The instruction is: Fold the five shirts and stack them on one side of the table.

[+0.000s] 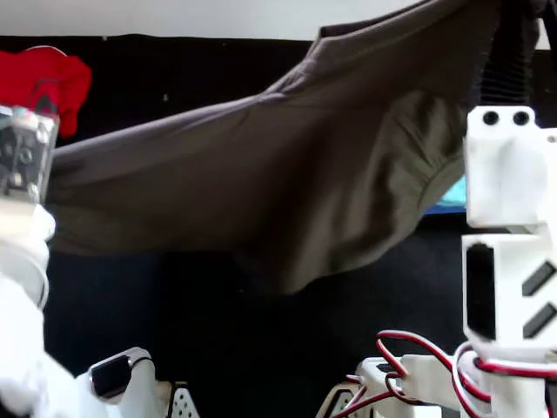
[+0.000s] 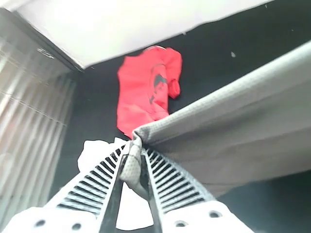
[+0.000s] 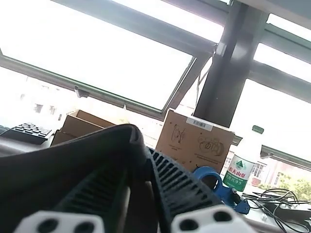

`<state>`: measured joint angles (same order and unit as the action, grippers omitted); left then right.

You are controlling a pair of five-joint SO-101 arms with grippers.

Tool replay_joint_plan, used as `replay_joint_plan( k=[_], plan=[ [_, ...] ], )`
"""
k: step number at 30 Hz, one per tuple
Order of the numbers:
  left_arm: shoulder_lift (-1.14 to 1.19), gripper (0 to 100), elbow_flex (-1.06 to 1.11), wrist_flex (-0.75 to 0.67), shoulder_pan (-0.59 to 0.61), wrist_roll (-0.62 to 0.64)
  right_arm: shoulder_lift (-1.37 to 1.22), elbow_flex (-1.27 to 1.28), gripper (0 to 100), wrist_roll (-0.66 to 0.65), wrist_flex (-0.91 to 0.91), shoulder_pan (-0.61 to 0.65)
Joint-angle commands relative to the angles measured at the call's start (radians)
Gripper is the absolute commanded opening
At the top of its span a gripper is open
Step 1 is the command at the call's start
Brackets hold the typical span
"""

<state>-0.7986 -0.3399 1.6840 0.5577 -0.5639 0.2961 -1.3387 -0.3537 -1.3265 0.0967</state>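
While it is stretched in the air above the black table [image 1: 200, 348], a large dark brown fabric shirt [image 1: 287, 174] is held at both ends. A crumpled red shirt [image 2: 146, 90] is laid at the table's far side. One shirt corner is pinched tight by the left end effector [image 2: 133, 148]; the other end is clamped in the closed right end effector [image 3: 145, 156].

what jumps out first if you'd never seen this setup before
A dark shirt hangs stretched in mid-air above the black table, pinched at one end by the left gripper and at the other by the right gripper. Next comes the red shirt, lying crumpled near the table's far left corner.
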Motion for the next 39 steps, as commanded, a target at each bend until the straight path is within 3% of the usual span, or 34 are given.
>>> replay_joint_plan(
  k=[1,11,33,39],
  plan=[
    [-0.019,1,-0.022,-0.031,-0.002,0.006,0.008,-0.041,0.5,-0.014,0.035,-0.016],
    [-0.024,1,-0.019,-0.115,-0.005,0.008,0.008,-0.047,0.5,-0.011,0.025,-0.068],
    [-0.165,1,-0.051,-0.029,-0.004,0.009,0.14,-0.021,0.5,-0.008,-0.087,-0.068],
    [-0.111,1,0.136,-0.094,-0.007,0.006,0.059,0.196,0.5,0.005,-0.045,-0.062]
  ],
)
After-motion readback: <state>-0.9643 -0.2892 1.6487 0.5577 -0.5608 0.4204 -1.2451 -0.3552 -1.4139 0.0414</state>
